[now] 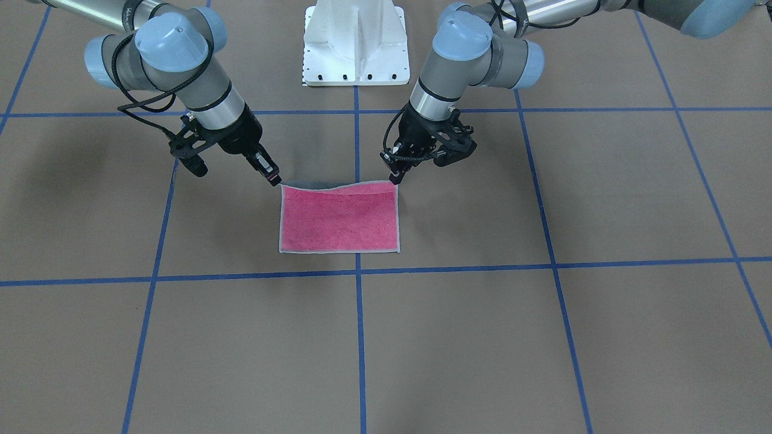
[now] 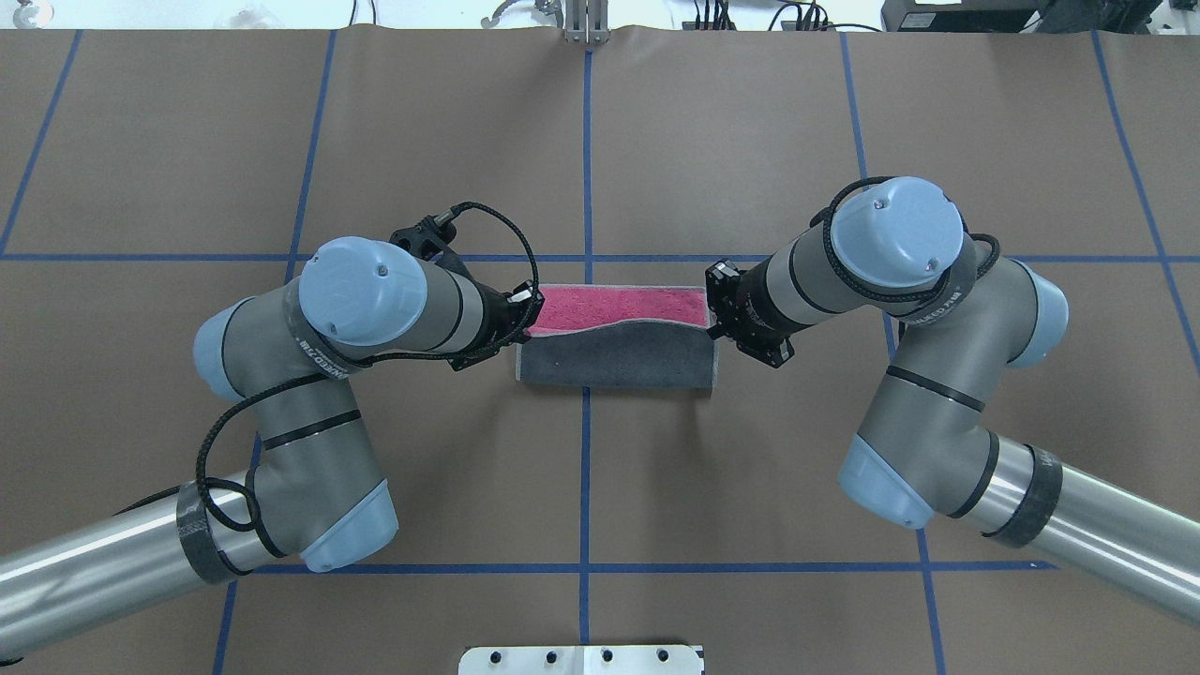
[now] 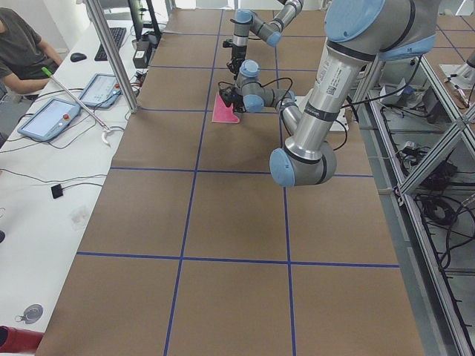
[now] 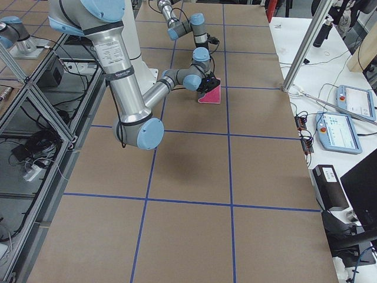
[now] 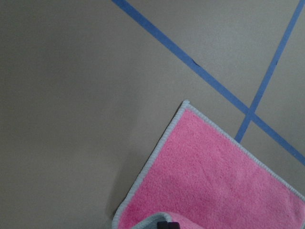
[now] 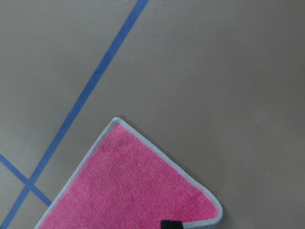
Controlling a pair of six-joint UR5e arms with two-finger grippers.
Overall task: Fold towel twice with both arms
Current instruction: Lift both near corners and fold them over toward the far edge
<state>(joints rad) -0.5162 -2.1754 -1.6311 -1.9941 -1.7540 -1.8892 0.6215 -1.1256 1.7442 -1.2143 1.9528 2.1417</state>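
Note:
The towel point(image 1: 338, 220) lies mid-table, its near half lifted and rolled over so the dark grey face point(image 2: 614, 356) shows above the pink face point(image 2: 619, 307). My left gripper point(image 2: 530, 314) is shut on the towel's lifted corner on its side; it is on the right in the front view point(image 1: 395, 178). My right gripper point(image 2: 714, 314) is shut on the other lifted corner, on the left in the front view point(image 1: 274, 179). Each wrist view shows pink cloth point(image 5: 214, 181) point(image 6: 133, 191) with a far corner flat on the table and a black fingertip point(image 5: 167, 224) point(image 6: 171, 223) at the bottom edge.
The white pedestal base point(image 1: 356, 42) stands behind the towel between the arms. Blue tape lines point(image 1: 359, 274) grid the brown table. A person point(image 3: 22, 44) sits at a side bench with tablets point(image 3: 48, 119) beyond the table's far edge.

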